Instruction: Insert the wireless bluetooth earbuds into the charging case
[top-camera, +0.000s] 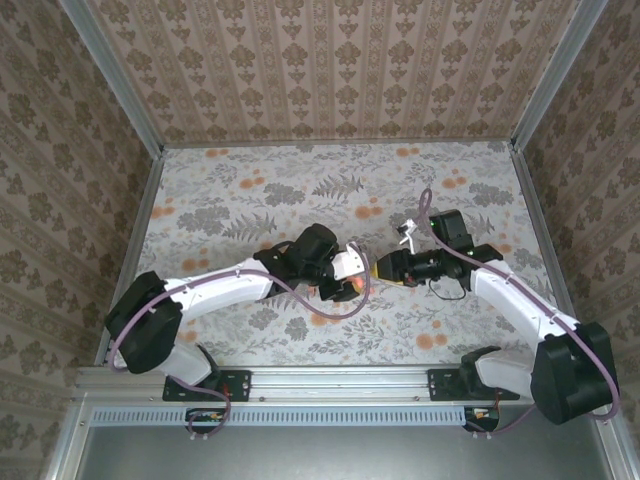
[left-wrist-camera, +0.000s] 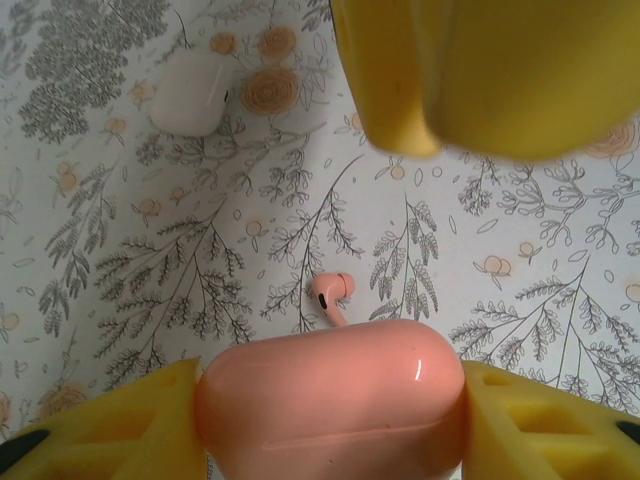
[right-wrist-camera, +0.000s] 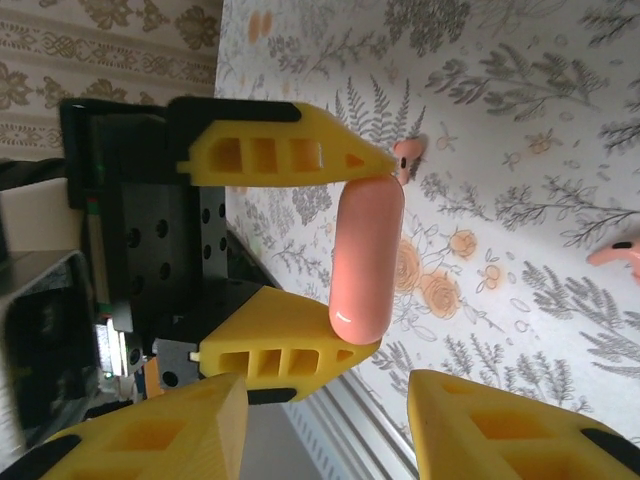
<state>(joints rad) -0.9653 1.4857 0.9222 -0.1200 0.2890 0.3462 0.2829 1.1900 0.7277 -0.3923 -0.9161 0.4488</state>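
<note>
Room is left all round on the table (top-camera: 240, 190) up top, left gripper (top-camera: 350, 284) and right gripper (top-camera: 384, 268) bunched nose to nose mid-table. Left wrist: pink charging case (left-wrist-camera: 330, 395) is clamped by the left gripper, pink earbud (left-wrist-camera: 332, 297) laid just ahead. Right wrist: right gripper is seen parted, empty.

The near case (left-wrist-camera: 330, 385) is glossy salmon pink, and the left claw (left-wrist-camera: 330, 430) has yellow fingers (left-wrist-camera: 110, 425). The earbud (left-wrist-camera: 332, 297) is pink with a black dot, the far case (left-wrist-camera: 192, 92) white. The tabletop (left-wrist-camera: 520, 250) shows grey foliage and orange blossoms on white.
</note>
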